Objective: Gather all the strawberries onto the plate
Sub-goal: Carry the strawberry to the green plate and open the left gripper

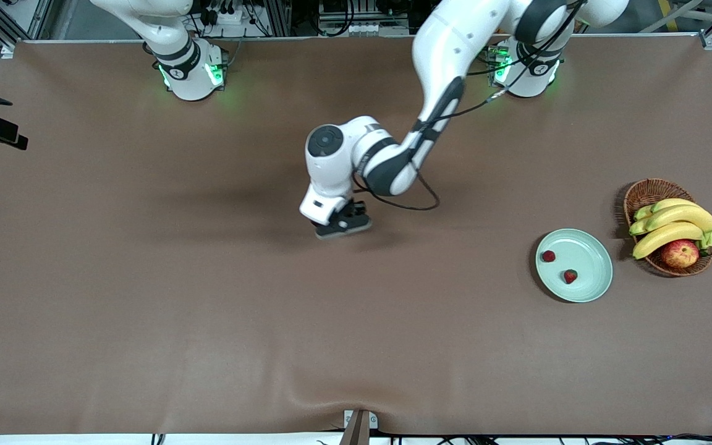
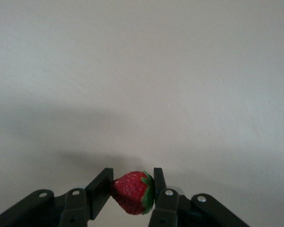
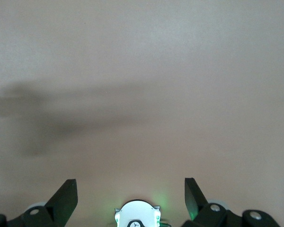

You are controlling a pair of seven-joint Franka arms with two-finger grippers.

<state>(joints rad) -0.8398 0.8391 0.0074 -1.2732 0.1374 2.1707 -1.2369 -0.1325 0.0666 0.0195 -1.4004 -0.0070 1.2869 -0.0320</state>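
Two strawberries (image 1: 548, 256) lay on the mint-green plate (image 1: 597, 262), the left gripper (image 2: 131, 189) pinched the third strawberry (image 2: 132, 191), and the waiting right gripper (image 3: 131, 196) gaped empty.

A brown wicker basket (image 1: 639, 196) sits at the right of the frame, holding a bunch of yellow bananas (image 1: 672, 224) and a red-yellow apple (image 1: 680, 253). A brown cloth (image 1: 146, 309) covers the whole table.
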